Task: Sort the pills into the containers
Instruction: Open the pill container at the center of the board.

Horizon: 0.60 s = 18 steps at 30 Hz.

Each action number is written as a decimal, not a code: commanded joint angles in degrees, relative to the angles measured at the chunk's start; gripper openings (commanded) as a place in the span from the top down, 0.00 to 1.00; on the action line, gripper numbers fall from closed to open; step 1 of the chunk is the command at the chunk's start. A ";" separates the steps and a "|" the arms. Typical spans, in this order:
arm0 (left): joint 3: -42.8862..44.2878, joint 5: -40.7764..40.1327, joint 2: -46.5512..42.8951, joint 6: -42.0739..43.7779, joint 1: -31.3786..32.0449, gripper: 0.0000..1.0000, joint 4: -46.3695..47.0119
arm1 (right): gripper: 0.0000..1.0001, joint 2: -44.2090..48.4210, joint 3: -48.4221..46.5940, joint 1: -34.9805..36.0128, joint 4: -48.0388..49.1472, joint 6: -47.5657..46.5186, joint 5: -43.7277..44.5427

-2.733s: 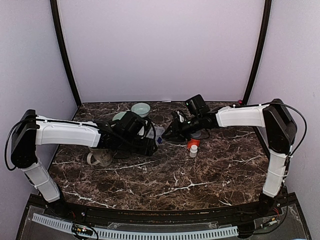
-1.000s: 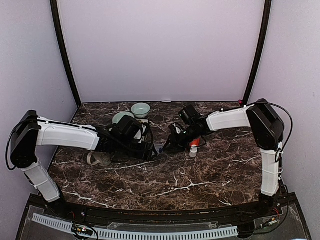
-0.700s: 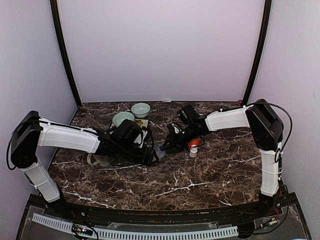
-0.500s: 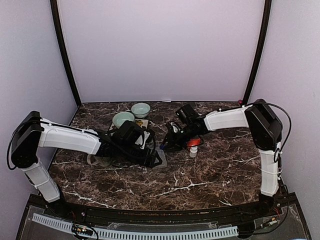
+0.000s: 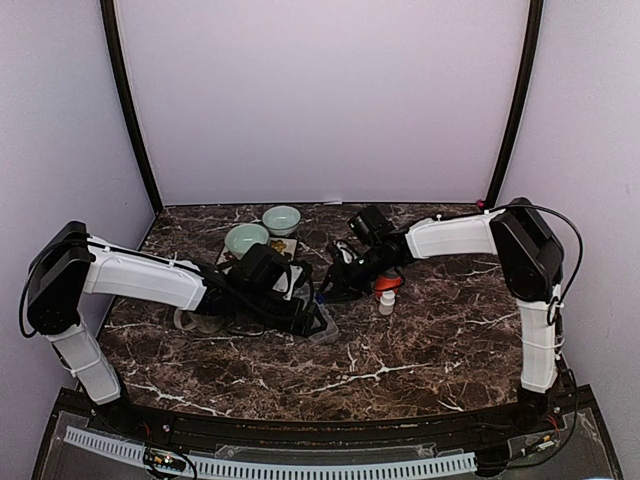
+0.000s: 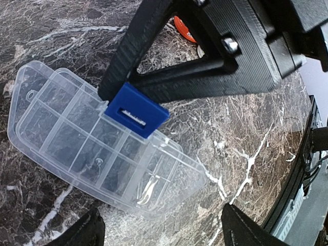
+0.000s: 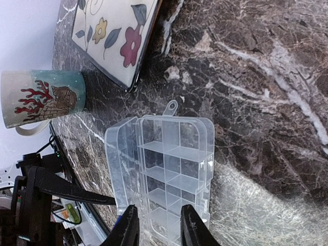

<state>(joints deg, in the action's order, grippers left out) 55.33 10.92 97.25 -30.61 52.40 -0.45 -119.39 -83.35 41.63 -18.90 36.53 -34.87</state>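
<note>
The clear organiser box (image 6: 97, 148) lies flat on the desk (image 6: 246, 133). The left pincer (image 6: 166, 228) hovers wide above it. The right pincer (image 7: 158, 228), narrow, touches its edge; whether it grips cannot be told.

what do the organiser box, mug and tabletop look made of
tabletop: dark marble look, white veins, slight shine; real stone or laminate, cannot tell.
organiser box: clear glossy plastic, probably; the veins show through its cells.
mug: likely glazed ceramic; pale body, painted red coral, soft sheen.
</note>
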 commanded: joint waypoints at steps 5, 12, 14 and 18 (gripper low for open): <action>-0.12 -1.72 -1.01 -0.31 0.24 0.16 -0.20 | 0.72 -0.14 -3.77 2.25 -4.42 -4.36 -0.16; 1.46 -2.41 -0.63 -0.91 0.25 0.14 -1.96 | 0.72 0.29 -4.96 3.57 -6.35 -5.83 -0.12; 1.60 -2.75 -0.71 -0.98 0.24 0.13 -2.19 | 0.72 0.37 -4.87 3.72 -6.48 -5.93 -0.21; 2.18 -3.46 -0.45 -1.19 0.25 0.12 -3.22 | 0.72 0.31 -4.80 4.09 -6.40 -5.99 -0.61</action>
<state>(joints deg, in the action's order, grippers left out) 55.66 8.69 97.30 -31.33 52.40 -1.56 -119.39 -86.98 44.97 -24.67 31.68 -34.89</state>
